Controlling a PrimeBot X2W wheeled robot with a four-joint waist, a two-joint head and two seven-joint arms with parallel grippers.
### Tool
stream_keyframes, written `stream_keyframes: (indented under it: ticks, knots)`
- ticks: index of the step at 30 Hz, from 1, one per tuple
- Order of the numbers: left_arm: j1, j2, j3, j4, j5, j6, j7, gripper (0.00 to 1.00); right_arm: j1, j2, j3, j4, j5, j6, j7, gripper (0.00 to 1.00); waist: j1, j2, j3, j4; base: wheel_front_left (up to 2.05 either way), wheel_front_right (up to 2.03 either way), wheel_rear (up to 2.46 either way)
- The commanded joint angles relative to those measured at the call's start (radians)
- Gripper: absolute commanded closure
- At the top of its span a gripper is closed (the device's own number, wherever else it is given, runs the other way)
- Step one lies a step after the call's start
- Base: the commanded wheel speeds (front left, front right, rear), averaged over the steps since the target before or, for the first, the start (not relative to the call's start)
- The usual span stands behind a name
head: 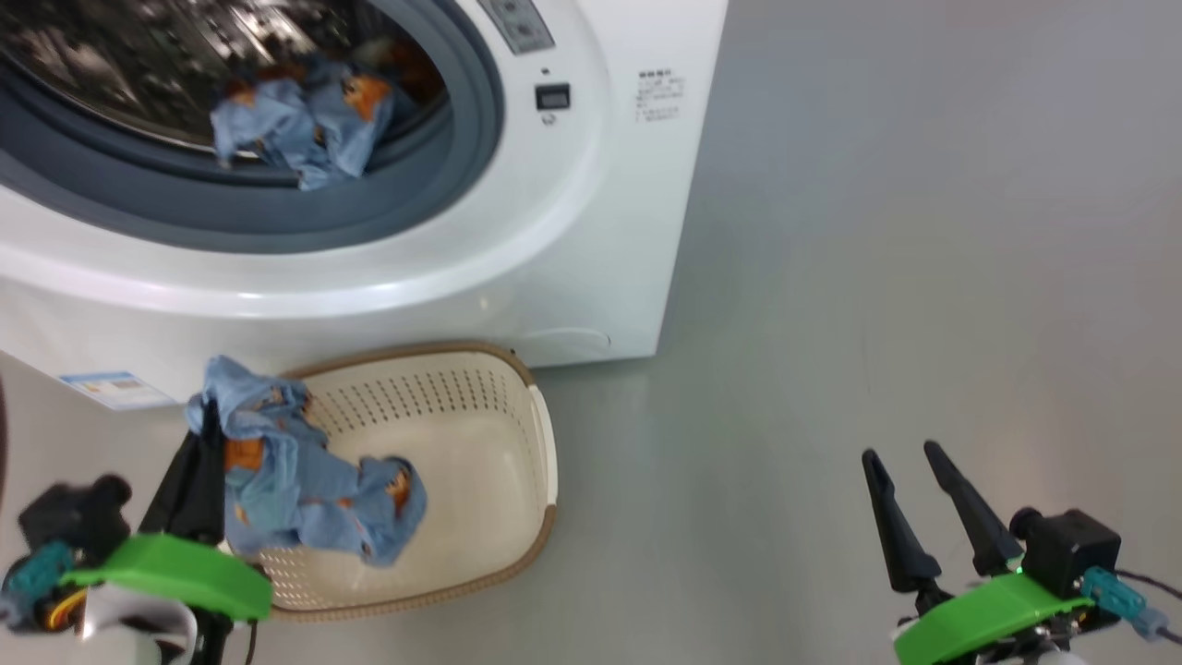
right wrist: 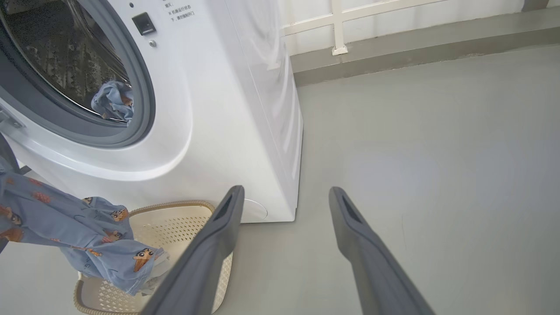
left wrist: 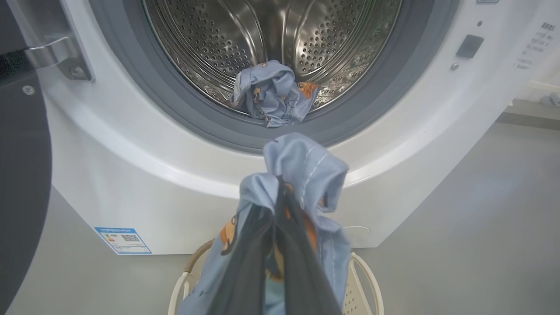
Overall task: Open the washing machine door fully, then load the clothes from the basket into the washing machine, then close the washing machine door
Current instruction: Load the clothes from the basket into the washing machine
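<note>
Your left gripper (left wrist: 278, 194) is clenched on the clothes (head: 295, 480), its dark fingers pinched together with a fold of the light blue fabric bunched over their tips. From there the bundle hangs down over the basket (head: 480, 443); you cannot tell whether its lower end touches the basket's bottom. The basket sits on the floor (head: 923, 231) just in front of the washing machine (head: 572, 231), to the right of the blue label sticker (head: 115, 388).

Look up into the drum (left wrist: 210, 39) and you find another blue printed piece (head: 305, 120) lying at the front, partly over the grey gasket (head: 277, 212). The washing machine door (left wrist: 22, 175) stands swung open on the left in the left wrist view.

Your right gripper (head: 900, 453) is well apart to the right, over bare floor, jaws spread wide and empty.
</note>
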Motion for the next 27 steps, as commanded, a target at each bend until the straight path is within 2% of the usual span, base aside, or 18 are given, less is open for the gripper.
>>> stream_keyframes:
  ticks: [1,16,27]
  knots:
    - [0.020,0.019,0.056,-0.050,0.017,0.002,-0.006,1.00,0.021,-0.013,0.015,-0.018,0.009,0.002,-0.005,0.00,0.0000,0.0000,-0.065,0.032,0.00,0.00,0.00]
    - [0.261,-0.063,0.194,-0.347,0.099,0.002,-0.006,1.00,0.098,-0.026,-0.017,-0.034,0.021,0.002,-0.005,0.00,0.0000,0.0000,-0.116,0.044,0.00,0.00,0.00]
    - [0.228,-0.080,0.201,-0.379,0.083,0.002,-0.006,1.00,0.081,-0.007,-0.027,-0.048,0.010,0.002,-0.005,0.00,0.0000,0.0000,-0.068,0.035,0.00,0.00,0.00]
